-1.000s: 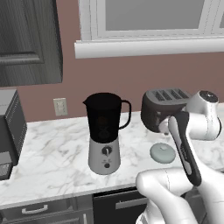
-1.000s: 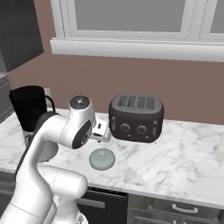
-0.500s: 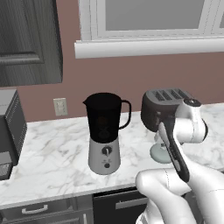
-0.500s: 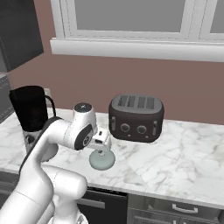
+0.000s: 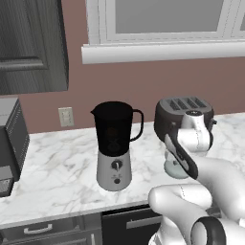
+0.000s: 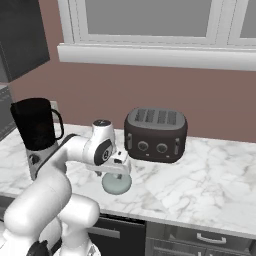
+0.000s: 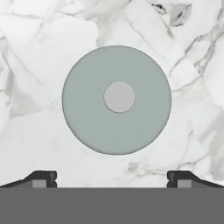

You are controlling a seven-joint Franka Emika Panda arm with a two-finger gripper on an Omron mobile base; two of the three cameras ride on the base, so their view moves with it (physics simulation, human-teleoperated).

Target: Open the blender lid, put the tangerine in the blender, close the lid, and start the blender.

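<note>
Pincer: my pincer [image 7: 112, 179] stands wide open and holds nothing; in the hand view its two dark fingertips [image 7: 41, 178] rise far apart at the bottom, with bare marble between them.
Pincer position: in the right base view my pincer [image 6: 118, 167] hangs directly above the blender lid, pointing down at it.
Blender lid: the blender lid [image 7: 116, 99] lies flat on the marble tabletop [image 7: 39, 52], knob up; in the hand view it sits between and beyond my fingertips, not touched by either. From the right base view the blender lid [image 6: 116, 184] lies near the front edge of the tabletop [image 6: 200, 190], in front of the toaster.
Blender: the blender [image 5: 115, 143] stands upright with its black jar uncovered on the silver-grey base, dial facing forward; the jar interior is too dark for me to tell what is in it. In the left base view the lid [image 5: 175, 168] is to its right, apart from it.
Toaster: the dark four-slot toaster [image 6: 155, 134] stands behind the lid, toward the wall.
Wall: an outlet [image 5: 65, 116] sits left of the blender, under the window sill [image 5: 158, 50].
</note>
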